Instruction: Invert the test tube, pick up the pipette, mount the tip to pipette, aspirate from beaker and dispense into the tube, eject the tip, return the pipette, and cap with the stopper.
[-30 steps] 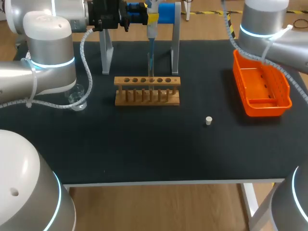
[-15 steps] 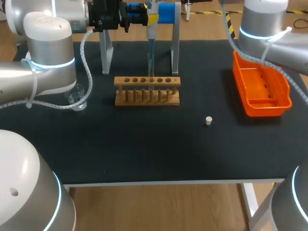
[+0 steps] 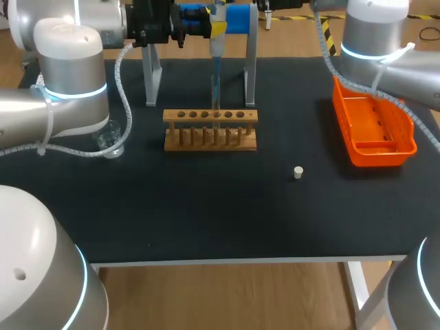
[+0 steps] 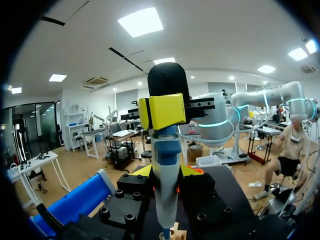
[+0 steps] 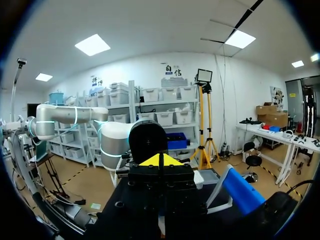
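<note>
Worktop [image 3: 206,213] is covered with a black mat. An orange plastic basket [image 3: 405,146] sits toward the back right, its long side running front to back. Roughly in the middle there's a wooden rack [image 3: 210,115] with a row of holes along the top. Just behind it stands a grey two-legged stand [image 3: 150,82] with a blue piece up top.

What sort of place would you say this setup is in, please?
Most likely a robotics lab bench set up for chemistry handling: a wooden test tube rack and a glass beaker stand on a black-topped table, with the left arm holding a pipette and the right arm alongside.
</note>
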{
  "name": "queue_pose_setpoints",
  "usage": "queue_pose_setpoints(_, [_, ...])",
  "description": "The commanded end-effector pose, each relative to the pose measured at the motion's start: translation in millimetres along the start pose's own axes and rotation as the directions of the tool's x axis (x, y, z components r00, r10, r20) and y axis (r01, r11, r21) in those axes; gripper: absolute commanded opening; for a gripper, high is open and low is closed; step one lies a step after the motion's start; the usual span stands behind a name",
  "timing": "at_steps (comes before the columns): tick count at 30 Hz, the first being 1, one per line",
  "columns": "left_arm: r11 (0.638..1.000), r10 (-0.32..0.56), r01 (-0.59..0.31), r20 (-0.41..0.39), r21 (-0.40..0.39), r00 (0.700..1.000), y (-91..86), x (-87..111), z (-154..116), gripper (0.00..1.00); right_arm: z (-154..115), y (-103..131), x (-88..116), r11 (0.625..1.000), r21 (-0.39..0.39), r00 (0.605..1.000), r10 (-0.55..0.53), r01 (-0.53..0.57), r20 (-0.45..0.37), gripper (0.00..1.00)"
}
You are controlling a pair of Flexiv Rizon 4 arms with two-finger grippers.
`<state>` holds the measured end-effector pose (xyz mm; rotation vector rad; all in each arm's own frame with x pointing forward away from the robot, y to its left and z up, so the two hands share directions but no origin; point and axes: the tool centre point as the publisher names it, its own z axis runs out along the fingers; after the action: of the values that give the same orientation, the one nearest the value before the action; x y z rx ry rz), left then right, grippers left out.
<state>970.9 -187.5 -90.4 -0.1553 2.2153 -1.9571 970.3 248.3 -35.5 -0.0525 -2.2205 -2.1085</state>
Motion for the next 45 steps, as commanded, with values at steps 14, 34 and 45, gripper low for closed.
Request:
queue_pose_setpoints(14, [1.000,0.001,-0.001,0.001,0.002,1.000,-6.7,-0.5,1,0.00,-15,28,8,0.994,0.005,0.994,-0.112,0.112,0.010,0.00])
queue_pose_setpoints(34, [1.000,0.001,-0.001,0.001,0.002,1.000,-6.7,-0.5,1,0.00,-108,-62,35,0.986,0.093,0.990,-0.140,0.137,0.020,1.00])
queue_pose_setpoints(45, [1.000,0.001,-0.001,0.001,0.002,1.000,-6.7,-0.5,1,0.00,-97,-144,9,0.976,0.163,0.989,-0.140,0.147,-0.057,1.00])
